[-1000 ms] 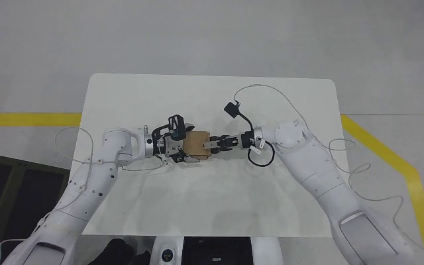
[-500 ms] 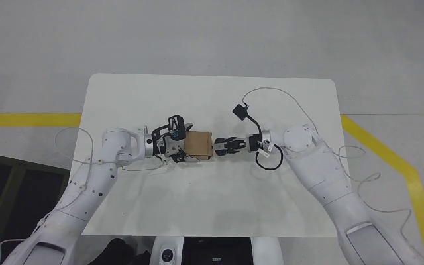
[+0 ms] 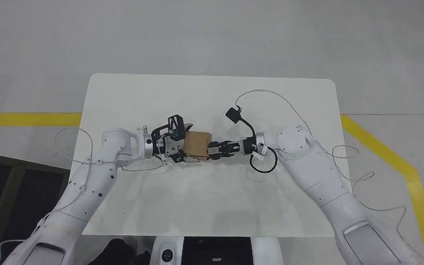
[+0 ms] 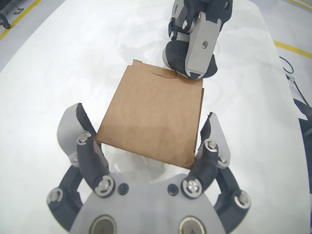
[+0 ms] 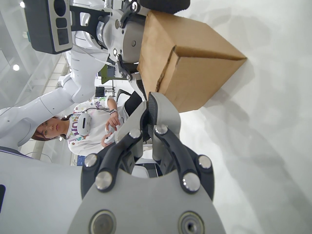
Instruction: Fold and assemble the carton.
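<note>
A brown carton (image 3: 197,144) lies mid-table, folded into a box shape (image 5: 195,74). My left gripper (image 3: 177,144) is open at its left end, and the two fingers (image 4: 78,122) straddle the carton's (image 4: 153,115) near edge at its corners. My right gripper (image 3: 213,150) is shut with nothing held. Its joined fingertips (image 4: 193,75) press on the carton's far edge by a small tear. In the right wrist view the shut gripper (image 5: 150,98) meets the carton's side flap.
The white table (image 3: 132,99) has bare room all around the carton. A thin white cable (image 3: 265,89) loops over the table's back right, and the right arm's black wrist camera (image 3: 232,112) stands above it.
The right gripper drew back a little to the right, then returned to the carton's edge, slightly nearer the front. The left arm and the carton stayed put.
</note>
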Robot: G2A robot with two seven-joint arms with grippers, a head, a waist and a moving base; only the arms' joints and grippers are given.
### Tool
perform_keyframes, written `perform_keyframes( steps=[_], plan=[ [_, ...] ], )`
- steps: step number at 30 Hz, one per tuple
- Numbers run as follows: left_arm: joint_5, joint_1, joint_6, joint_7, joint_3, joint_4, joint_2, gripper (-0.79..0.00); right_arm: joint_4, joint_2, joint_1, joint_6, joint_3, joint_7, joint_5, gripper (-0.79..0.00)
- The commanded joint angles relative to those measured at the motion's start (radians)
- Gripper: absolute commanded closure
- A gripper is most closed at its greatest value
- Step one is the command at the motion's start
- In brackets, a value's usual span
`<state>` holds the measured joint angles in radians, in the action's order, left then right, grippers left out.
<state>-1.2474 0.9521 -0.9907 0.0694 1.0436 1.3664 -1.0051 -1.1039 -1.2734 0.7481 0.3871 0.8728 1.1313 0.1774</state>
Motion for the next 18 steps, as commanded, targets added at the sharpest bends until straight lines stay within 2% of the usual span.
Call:
perform_keyframes(
  steps=[1,9,18],
  plan=[
    [0.000,0.000,-0.001,0.000,0.001,0.000,0.000,-0.785,0.009,0.002,-0.009,0.005,0.008,-0.009,-0.015,0.000],
    [0.002,0.002,-0.003,0.000,0.000,0.002,0.000,-0.785,-0.005,0.021,0.008,-0.026,0.040,0.004,-0.058,0.000],
    [0.002,0.000,-0.001,0.001,0.003,-0.001,0.000,-0.785,0.002,-0.001,-0.009,-0.017,-0.015,-0.002,-0.025,0.000]
  ],
)
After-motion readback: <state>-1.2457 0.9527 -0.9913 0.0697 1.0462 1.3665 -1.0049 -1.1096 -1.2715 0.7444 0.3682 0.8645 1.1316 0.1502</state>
